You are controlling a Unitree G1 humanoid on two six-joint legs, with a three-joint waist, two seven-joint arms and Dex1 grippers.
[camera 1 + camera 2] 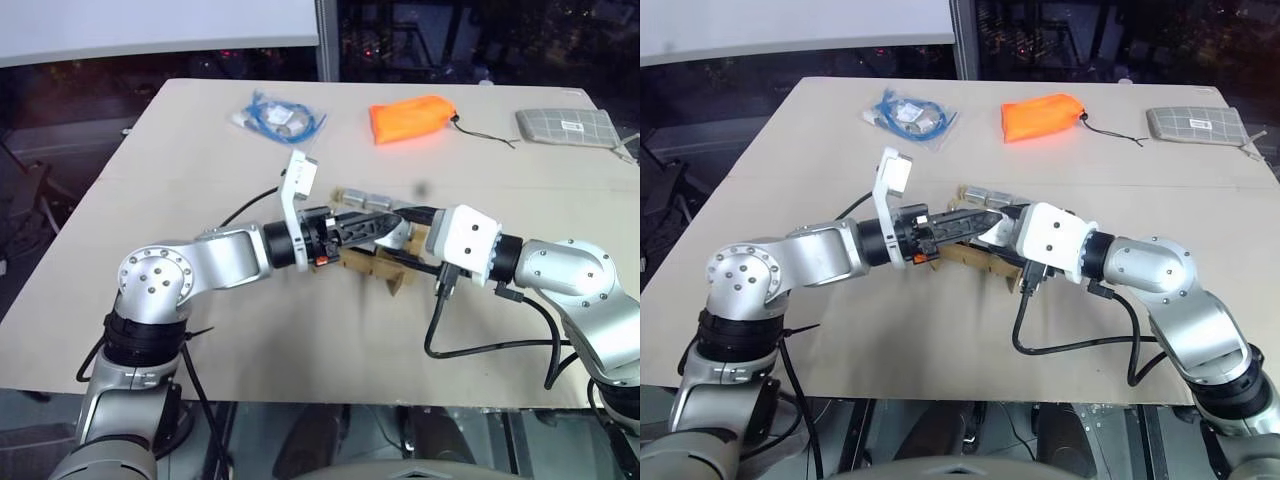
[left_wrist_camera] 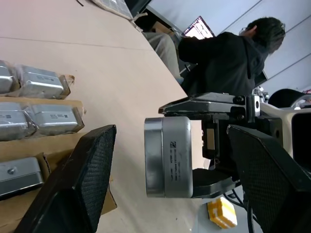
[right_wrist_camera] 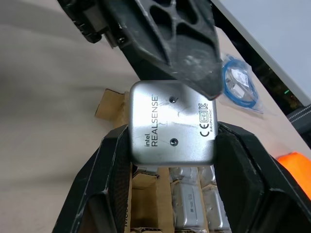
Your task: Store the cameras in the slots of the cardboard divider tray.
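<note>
Right gripper (image 3: 170, 170): pinching one RealSense camera (image 3: 172, 121) by its short sides, above the cardboard divider tray (image 1: 375, 265). Left gripper (image 2: 170, 170): spread wide, fingers bracketing that camera; handover likely. Tray directly below.

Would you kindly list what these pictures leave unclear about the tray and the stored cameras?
- Tan cardboard divider tray: head views, both arms cover most cells, so free slots cannot be counted.
- Stored silver-grey cameras: left wrist view, cut by the edge.
- Held silver camera in the right pincer: lens face turned away.
</note>
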